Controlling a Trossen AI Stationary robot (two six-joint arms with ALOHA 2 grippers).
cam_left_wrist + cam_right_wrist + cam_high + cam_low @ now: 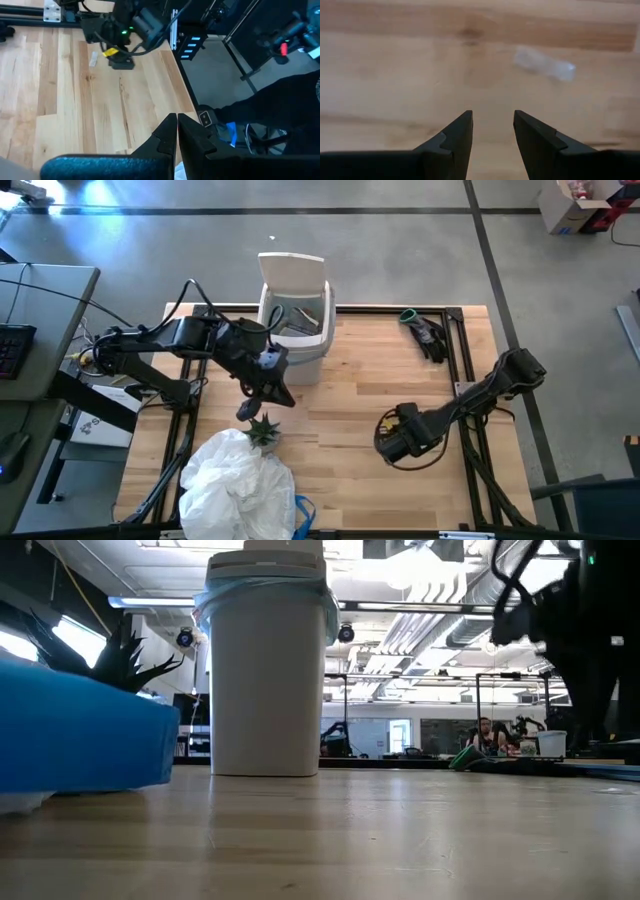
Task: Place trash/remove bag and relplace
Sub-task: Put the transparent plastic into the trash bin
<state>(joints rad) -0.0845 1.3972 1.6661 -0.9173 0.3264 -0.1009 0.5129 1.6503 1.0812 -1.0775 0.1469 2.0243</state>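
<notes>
The white bin [295, 320] stands at the table's far edge with its lid up. A light-blue bag [265, 592] lines it, folded over the rim. A small clear plastic wrapper [545, 64], a piece of trash, lies flat on the wood just beyond my right gripper [492, 125]. That gripper is open, points down over the table's right half [392, 438] and has nothing between its fingers. My left gripper [282, 395] is shut and empty, in the air between the bin and the plant. Its wrist view shows its shut fingers [176, 122] and the wrapper [93, 59].
A small green spiky plant [263, 430] stands near the table's middle left. A big crumpled white bag [240, 485] with a blue edge [303, 510] lies at the near left. A dark object with a green ring [425, 335] lies at the far right.
</notes>
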